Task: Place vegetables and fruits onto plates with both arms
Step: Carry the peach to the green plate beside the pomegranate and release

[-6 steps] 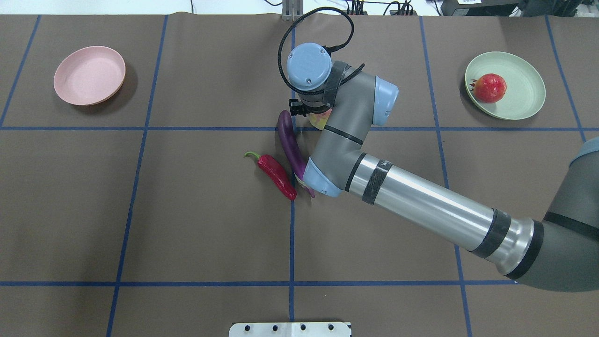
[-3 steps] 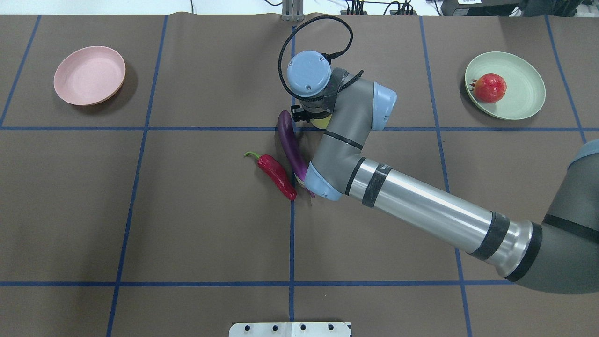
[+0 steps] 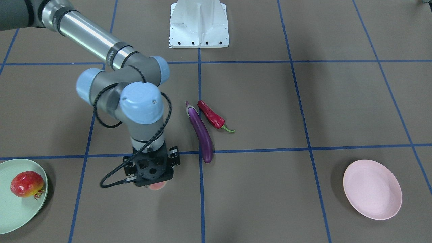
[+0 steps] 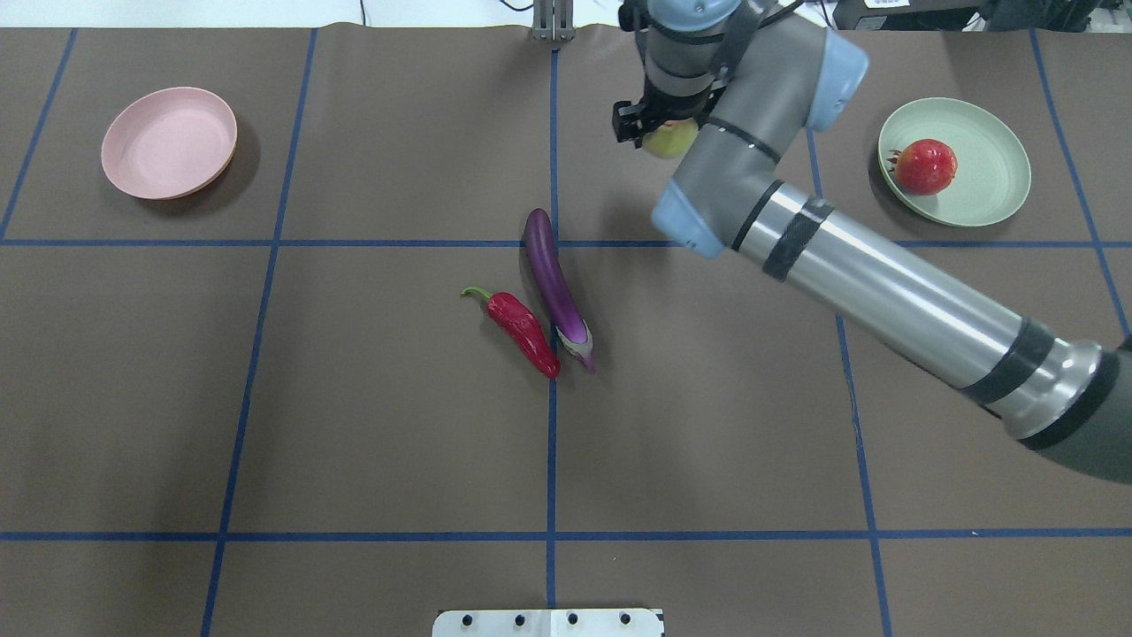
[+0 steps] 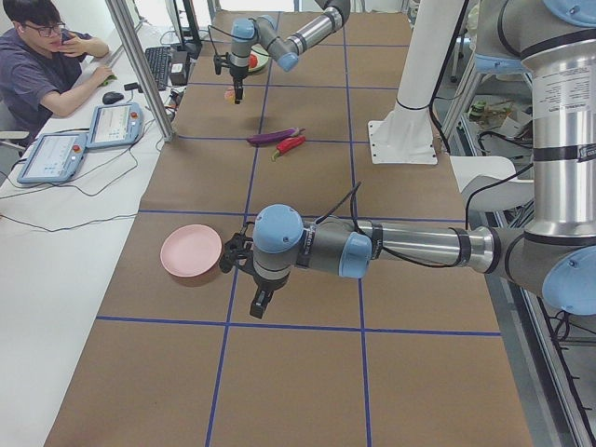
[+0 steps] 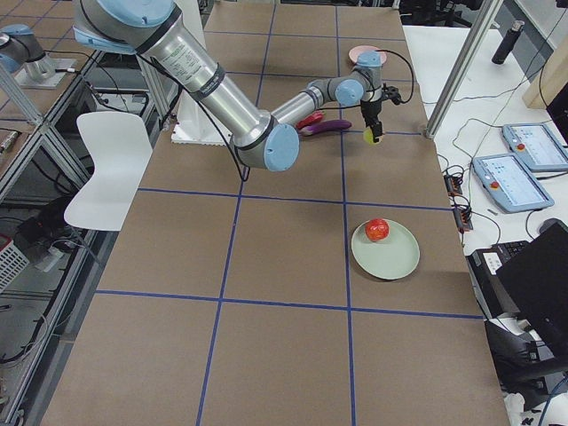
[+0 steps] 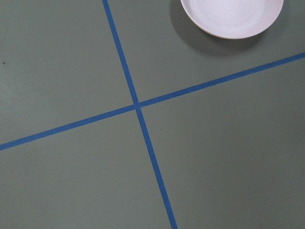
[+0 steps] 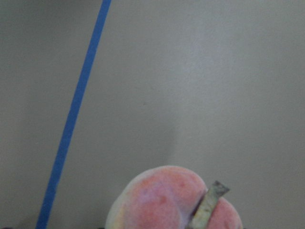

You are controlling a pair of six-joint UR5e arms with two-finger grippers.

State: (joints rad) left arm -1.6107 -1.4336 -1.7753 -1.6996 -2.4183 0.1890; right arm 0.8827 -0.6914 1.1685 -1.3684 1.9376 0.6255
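Pink-green peach (image 4: 669, 140) step in hand: carried clear of the table, clamped between the fingers of the right gripper (image 3: 153, 180), far of centre and left of the mint green plate (image 4: 999, 190) already bearing the pomegranate (image 4: 926, 166). Next, likely: travel right, lower beside the pomegranate, release gently against rolling. Eggplant (image 4: 553, 279) and chili pepper (image 4: 522, 332) lying at centre, pink plate (image 4: 168, 141) far left. Left gripper empty and still above the table; cannot tell whether it stands open or closed.
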